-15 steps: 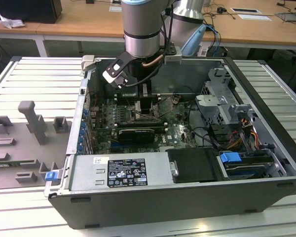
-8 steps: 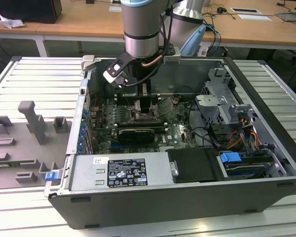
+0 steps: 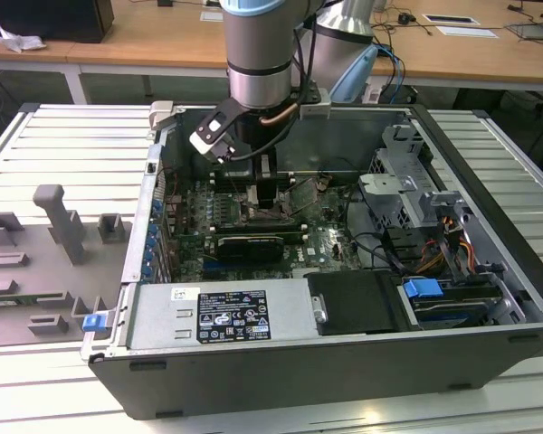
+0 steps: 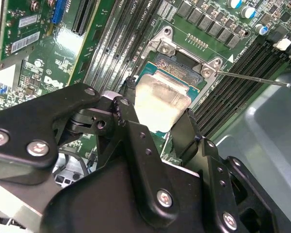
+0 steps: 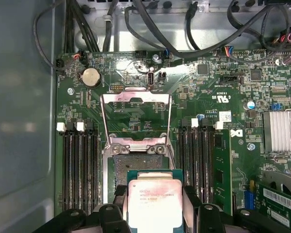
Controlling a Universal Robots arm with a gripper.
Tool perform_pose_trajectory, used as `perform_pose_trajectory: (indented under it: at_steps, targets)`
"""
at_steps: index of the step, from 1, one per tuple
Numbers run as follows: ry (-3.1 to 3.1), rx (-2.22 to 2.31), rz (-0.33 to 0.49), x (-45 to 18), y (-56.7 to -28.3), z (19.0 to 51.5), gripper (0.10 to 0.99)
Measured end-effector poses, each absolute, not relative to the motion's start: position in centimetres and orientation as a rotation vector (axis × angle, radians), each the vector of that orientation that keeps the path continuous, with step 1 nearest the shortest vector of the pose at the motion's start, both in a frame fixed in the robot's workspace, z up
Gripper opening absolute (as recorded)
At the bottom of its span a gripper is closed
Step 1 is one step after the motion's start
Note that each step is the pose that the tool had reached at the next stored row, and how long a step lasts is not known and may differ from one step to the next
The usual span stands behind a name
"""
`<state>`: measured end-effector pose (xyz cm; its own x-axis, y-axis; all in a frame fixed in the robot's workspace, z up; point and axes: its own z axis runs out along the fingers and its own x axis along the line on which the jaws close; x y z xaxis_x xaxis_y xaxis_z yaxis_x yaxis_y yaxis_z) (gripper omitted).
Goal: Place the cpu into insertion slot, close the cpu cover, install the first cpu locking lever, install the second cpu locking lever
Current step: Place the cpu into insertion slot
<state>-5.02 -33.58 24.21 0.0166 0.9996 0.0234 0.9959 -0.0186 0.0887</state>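
Silver-topped cpu [image 5: 155, 204] lies flat, metal face up, pinched by two opposite edges in the claw [image 5: 155, 193] over the slot [image 5: 133, 162] (square, so no long axis), sides parallel to the slot's rim, part of its dark centre uncovered. Beyond it the cover [image 5: 136, 98] stands open; memory slots [image 5: 80, 165] crowd both flanks

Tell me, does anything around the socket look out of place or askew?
The cpu, held in the gripper, covers only part of the insertion slot, so it is not seated. The cpu cover stands open. Nothing looks damaged.
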Motion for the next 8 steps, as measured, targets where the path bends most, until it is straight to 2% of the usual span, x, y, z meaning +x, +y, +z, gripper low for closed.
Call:
perform_pose_trajectory:
  at_steps: [8]
  targets:
    - [2.172, 2.201, 0.122, -4.81, -33.33, 23.67, 0.537]
